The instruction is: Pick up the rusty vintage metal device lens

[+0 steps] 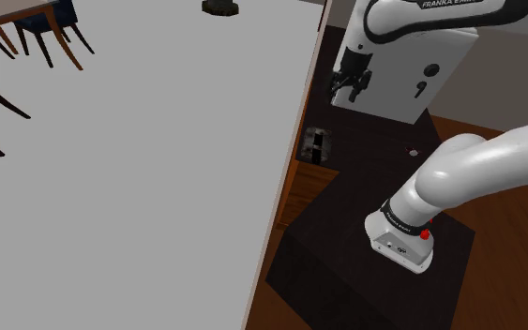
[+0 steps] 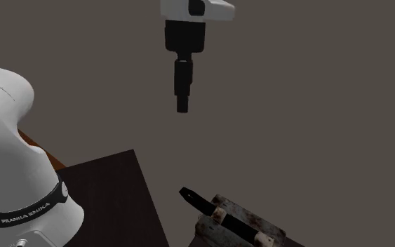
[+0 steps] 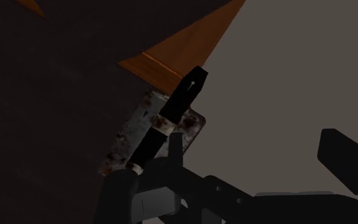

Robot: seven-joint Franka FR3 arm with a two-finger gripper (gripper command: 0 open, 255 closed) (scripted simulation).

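End effector (image 1: 353, 84) is held high, fingers apart, nothing gripped. The rusty device (image 1: 316, 145) is seen well below it, just inside the worktop (image 1: 158, 187) edge, right of the shoulder view's centre. If the descent is misaligned, its black rod (image 3: 171, 114) could be struck and the device pushed away.

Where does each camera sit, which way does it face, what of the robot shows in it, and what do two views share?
Shoulder view: high beside the stand, looking down across the grey floor; shows the white arm and the gripper.
Second exterior view: low by the arm's base, looking past it at a plain grey-brown background; shows the base and the gripper hanging above the rusty device.
Wrist view: on the hand, looking along the open fingers at the device.
Shared: both last views show the device's black rod.
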